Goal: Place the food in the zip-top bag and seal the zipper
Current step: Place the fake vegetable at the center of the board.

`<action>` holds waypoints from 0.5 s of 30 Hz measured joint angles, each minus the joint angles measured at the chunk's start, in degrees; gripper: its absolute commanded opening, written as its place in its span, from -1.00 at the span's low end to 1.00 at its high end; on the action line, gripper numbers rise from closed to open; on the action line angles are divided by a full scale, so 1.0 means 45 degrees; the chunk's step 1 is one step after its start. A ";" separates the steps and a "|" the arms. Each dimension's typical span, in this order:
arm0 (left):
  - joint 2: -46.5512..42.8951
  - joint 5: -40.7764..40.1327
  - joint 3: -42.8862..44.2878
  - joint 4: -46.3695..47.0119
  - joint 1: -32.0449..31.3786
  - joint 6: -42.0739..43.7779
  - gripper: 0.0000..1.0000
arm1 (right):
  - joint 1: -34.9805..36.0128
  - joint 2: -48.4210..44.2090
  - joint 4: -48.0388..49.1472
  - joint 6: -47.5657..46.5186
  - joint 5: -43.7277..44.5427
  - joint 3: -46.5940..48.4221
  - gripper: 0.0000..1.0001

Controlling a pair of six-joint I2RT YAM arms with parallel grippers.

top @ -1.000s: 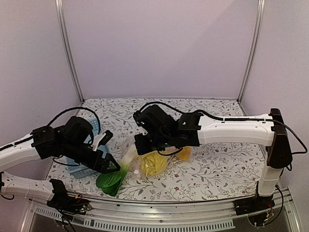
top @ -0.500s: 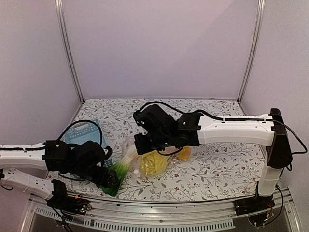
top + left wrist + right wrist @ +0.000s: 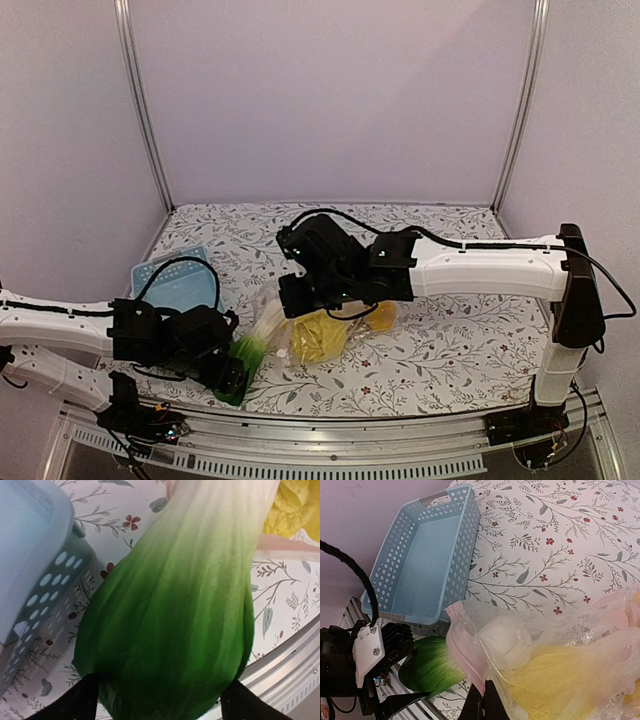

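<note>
Plain pale purple walls (image 3: 330, 100) stand at the back and on both sides. A thin silver metal post (image 3: 143, 110) runs up the back left corner, and another silver post (image 3: 521, 100) up the back right. The flat table top (image 3: 450, 350) has a white cloth with grey leafy twigs and tiny red flowers. A silver metal rail (image 3: 330, 440) runs along its near edge. The light is soft and even

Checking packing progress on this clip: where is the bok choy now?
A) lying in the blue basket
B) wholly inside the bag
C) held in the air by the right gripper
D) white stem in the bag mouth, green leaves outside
D: in the right wrist view the bok choy has its white stem inside the mouth of the zip-top bag, and its green leaves stick out between the fingers of the left gripper.
</note>
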 measured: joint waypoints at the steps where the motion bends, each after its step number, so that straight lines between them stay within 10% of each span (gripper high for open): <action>1: 0.0131 -0.0039 -0.0010 0.0044 -0.0019 0.0034 0.47 | -0.0005 0.0000 0.0000 0.0000 -0.0010 0.0000 -1.00; 15: 0.0840 -0.0563 -0.0194 0.0423 -0.0087 0.0253 -0.16 | -0.0078 0.0000 0.0010 0.0005 -0.0131 0.0000 -1.00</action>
